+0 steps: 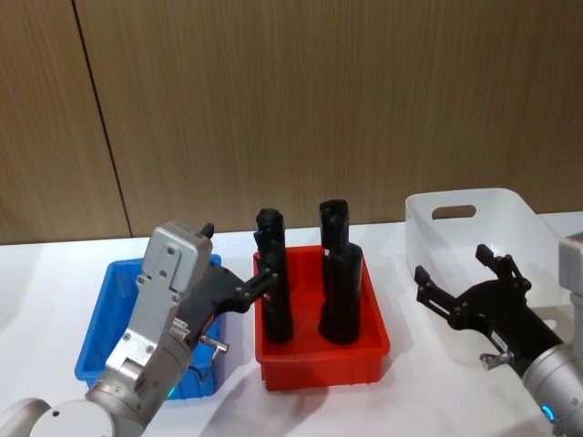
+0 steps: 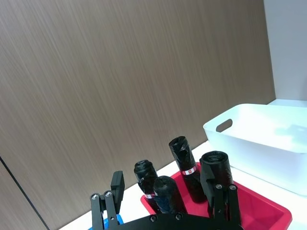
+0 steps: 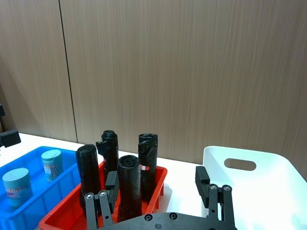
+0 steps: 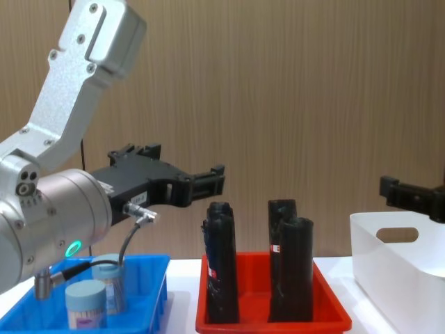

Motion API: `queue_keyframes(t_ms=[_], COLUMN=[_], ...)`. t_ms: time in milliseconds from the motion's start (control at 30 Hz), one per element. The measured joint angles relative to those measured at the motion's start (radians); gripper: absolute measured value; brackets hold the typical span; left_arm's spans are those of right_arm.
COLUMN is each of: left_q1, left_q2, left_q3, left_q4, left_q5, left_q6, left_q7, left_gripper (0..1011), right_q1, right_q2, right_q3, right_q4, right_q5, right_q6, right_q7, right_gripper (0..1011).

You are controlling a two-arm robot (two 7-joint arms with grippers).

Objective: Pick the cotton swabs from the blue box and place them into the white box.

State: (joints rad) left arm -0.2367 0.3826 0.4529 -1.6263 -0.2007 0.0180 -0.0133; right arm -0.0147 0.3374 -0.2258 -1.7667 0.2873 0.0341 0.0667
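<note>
Upright in the shallow, glossy blue box [image 1: 96, 337]: two clear cylindrical jars of cotton swabs [image 3: 14, 184], pale round lids, plain from right wrist and chest. Raised over it, left end effector [image 1: 235, 258], spread, empty. Before the smooth, tall-walled white box [image 1: 465, 228], right end effector [image 1: 453, 264], spread too.

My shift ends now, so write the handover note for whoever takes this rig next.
Left gripper: fingers open, empty, over the blue box beside the red tray.
Right gripper: fingers open, empty, by the white box.
Cotton swabs: two jars upright in the blue box.
Done: none seen in the white box.
Left: move both jars across.
</note>
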Motion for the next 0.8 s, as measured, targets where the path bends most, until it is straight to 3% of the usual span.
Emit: queue_keyframes(t_ms=[433,800], left_q1=[0.011,0.036], left_q2=[0.001,0.005], left_q3=[-0.004,-0.017], left_q4=[-0.044,-0.107], left_q5=[-0.009,-0.056], left_q6=[0.071,0.199], left_q7=[0.024,0.107], left_gripper=[1004,1004], right_q1=[0.000,0.000], right_q2=[0.000,0.000], right_q3=[0.000,0.000], right_q4=[0.000,0.000], right_q5=[0.000,0.000], right_q6=[0.000,0.000], right_q7=[0.000,0.000], right_gripper=[1002,1001])
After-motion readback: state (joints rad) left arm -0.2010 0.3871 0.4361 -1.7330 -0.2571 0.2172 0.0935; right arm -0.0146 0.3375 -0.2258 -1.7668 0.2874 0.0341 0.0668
